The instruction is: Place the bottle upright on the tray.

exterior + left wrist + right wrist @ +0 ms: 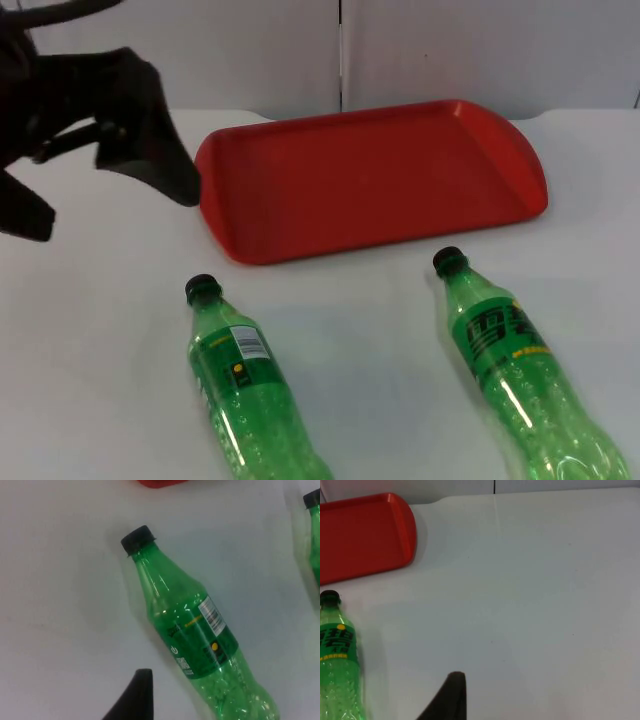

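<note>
On the table (90, 330), two green bottles are lying flat, both at six o'clock from the red tray (370, 180) and clear of it. The left bottle (245, 385) is pointing its black cap (202, 289) toward twelve o'clock, with its long axis running toward five. The right bottle (515, 370) is lying likewise, well apart from it. The left gripper (130, 150) is hovering at about eleven o'clock from the left bottle, making it the nearer one; its fingers are open. The right arm is waiting, its fingertip (451, 695) hanging over bare table beside the right bottle.
</note>
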